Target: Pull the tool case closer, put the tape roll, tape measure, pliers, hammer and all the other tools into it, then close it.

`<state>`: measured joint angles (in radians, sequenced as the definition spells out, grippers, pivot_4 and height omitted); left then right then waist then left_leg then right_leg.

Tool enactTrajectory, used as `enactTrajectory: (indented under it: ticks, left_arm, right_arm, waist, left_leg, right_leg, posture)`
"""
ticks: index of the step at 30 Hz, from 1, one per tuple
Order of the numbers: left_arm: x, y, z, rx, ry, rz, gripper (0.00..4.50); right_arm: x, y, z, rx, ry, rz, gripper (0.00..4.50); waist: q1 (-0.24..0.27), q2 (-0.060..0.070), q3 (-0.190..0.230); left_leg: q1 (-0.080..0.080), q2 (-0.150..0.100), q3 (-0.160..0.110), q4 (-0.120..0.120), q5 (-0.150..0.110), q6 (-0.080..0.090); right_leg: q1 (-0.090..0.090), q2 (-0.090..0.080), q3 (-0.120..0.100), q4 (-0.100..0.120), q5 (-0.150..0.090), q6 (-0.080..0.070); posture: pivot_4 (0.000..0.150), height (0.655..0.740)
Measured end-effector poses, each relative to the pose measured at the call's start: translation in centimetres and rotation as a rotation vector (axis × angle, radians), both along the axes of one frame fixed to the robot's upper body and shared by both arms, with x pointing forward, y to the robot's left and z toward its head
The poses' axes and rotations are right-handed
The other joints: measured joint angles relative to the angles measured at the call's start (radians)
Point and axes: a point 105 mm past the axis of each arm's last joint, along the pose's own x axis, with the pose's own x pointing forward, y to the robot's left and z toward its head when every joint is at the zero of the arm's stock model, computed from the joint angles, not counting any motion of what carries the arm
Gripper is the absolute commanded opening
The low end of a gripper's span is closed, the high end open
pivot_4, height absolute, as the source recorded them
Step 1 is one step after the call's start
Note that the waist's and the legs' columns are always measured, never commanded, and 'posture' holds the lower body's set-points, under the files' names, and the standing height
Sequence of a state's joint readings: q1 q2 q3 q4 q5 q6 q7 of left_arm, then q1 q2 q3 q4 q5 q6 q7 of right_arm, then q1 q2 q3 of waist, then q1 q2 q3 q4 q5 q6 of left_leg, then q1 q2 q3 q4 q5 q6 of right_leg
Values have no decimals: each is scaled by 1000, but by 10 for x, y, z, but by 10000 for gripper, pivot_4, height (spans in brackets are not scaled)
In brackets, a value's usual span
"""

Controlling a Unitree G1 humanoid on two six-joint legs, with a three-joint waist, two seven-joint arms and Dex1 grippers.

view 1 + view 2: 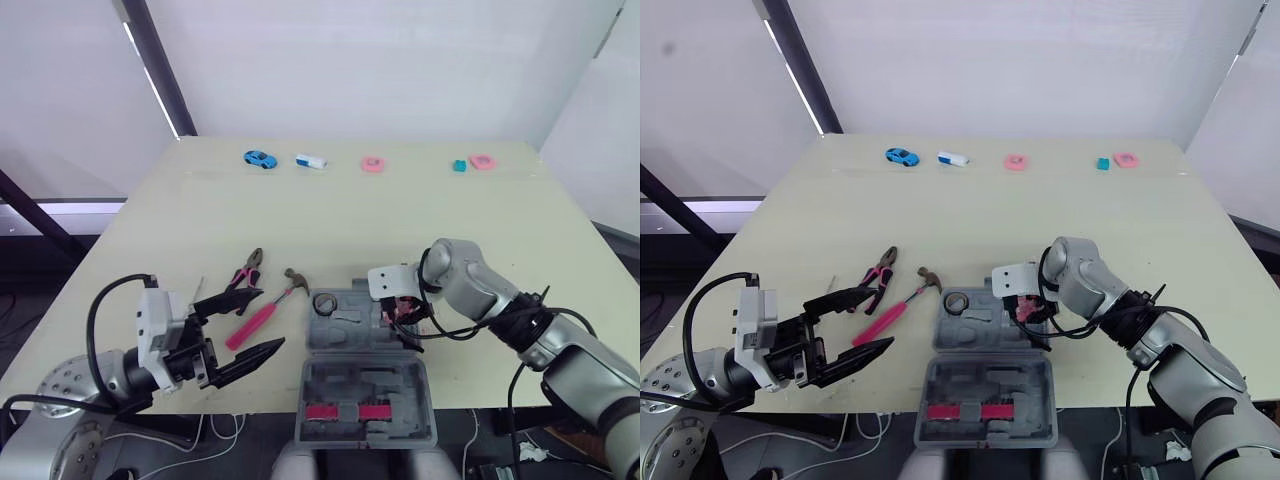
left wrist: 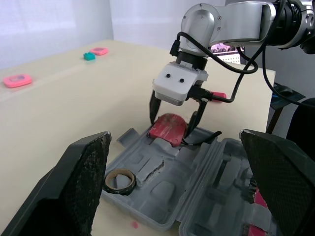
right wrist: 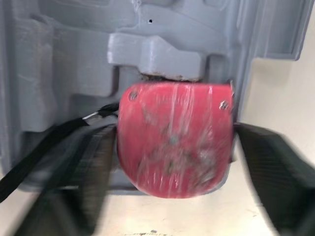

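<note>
Tool case (image 1: 345, 335): You've got it at the near edge of the table (image 1: 400, 220), lid thrown open toward you. Pulling it closer looks done.
Tape roll (image 1: 323, 302): In. It's lying flat in the tray's left corner, so tick that one off.
Tape measure (image 3: 174, 142): This is the live one! The red body sits at the tray's right end, against a grey moulded block, and its black strap (image 3: 44, 147) trails off across the tray.
Right gripper (image 2: 171, 124): It's pointing down over the case with a finger at each side of the red tape measure. You're letting go of it, by my reading. I'd call this the placing step, with the release under way.
Left gripper (image 1: 270, 318): Fingers are spread wide with nothing between them, and it hovers left of the case near the hammer handle. It's free for the next pick.
Pliers (image 1: 247, 272): Out on the table left of the case, jaws pointing away from you.
Hammer (image 1: 262, 312): On the table too, just beside the pliers, with its head near the case's left corner and its pink handle angled back toward you.
Lid: Pink pieces (image 1: 345, 411) are seated in its slots.
Score: By my count one tool is in and one is going in. You have pliers, hammer and any other tools to load, then the lid to close.
</note>
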<state>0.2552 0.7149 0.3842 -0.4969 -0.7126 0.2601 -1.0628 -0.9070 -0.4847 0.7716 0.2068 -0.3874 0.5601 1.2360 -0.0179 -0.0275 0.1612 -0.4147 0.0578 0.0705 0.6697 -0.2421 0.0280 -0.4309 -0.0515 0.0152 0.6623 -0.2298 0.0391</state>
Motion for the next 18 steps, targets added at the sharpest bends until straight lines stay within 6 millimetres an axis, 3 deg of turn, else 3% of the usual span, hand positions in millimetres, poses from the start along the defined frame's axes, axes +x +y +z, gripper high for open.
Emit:
enactTrajectory:
  ticks: [5, 8, 14, 18]
  left_arm:
    - [1, -1, 0, -2, 4, 1, 45000]
    - [1, -1, 0, -4, 9, 8, 45000]
    - [1, -2, 1, -8, 8, 6, 45000]
    - [1, -2, 2, -6, 5, 2, 45000]
  right_arm:
    - [2, -1, 5, 17, -33, 6, 43529]
    - [5, -6, 19, 54, -63, -16, 43529]
    - [-2, -29, 36, 150, -40, -95, 43529]
    - [-14, -41, 29, 389, 61, -198, 43529]
  waist:
    - [2, 0, 0]
    - [3, 0, 0]
    - [5, 0, 0]
    - [5, 0, 0]
  left_leg:
    - [-1, 0, 0, 0, 0, 0]
    - [-1, 0, 0, 0, 0, 0]
    - [-1, 0, 0, 0, 0, 0]
    - [-1, 0, 0, -1, 0, 0]
  right_leg:
    - [0, 0, 0, -1, 0, 0]
    - [0, 0, 0, -1, 0, 0]
    - [0, 0, 0, -1, 0, 0]
    - [0, 0, 0, -1, 0, 0]
  posture:
    - [1500, 7395]
    - [1500, 7395]
    - [1500, 7395]
    - [1500, 7395]
